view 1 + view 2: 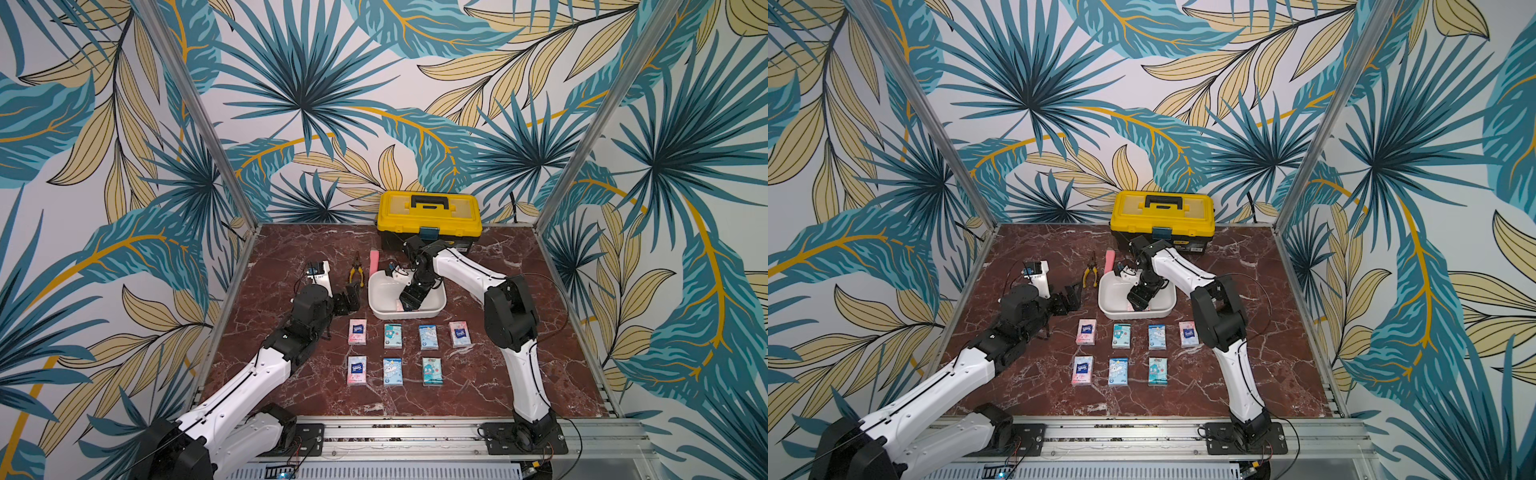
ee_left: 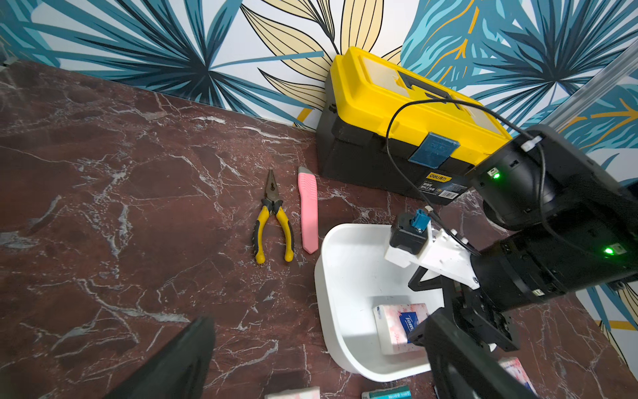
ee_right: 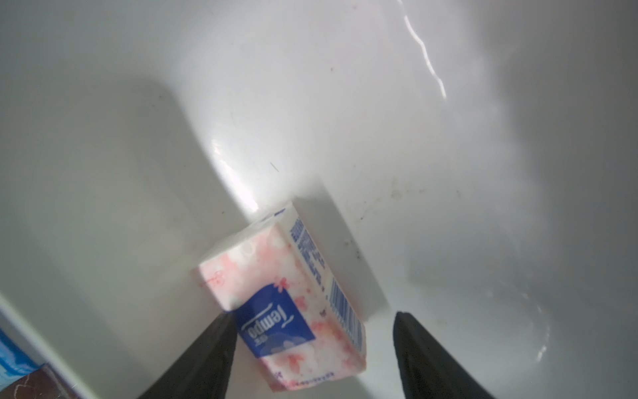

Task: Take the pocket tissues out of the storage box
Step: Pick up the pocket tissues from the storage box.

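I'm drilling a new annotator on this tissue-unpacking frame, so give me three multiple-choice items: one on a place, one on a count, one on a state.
1. Where is the pink pack nearest the right gripper?
A) stacked on another pack
B) lifted in the air
C) inside the storage box

2. How many pocket tissues lie on the table?
A) five
B) seven
C) eight

3. How do the right gripper's jaws stand?
A) open, either side of the pack
B) shut tight
C) clamped on the box's rim

Answers:
1 C: the right wrist view shows the box's white walls around the pack.
2 B: both top views show a row of four and a row of three.
3 A: a gap shows between one jaw and the pack.
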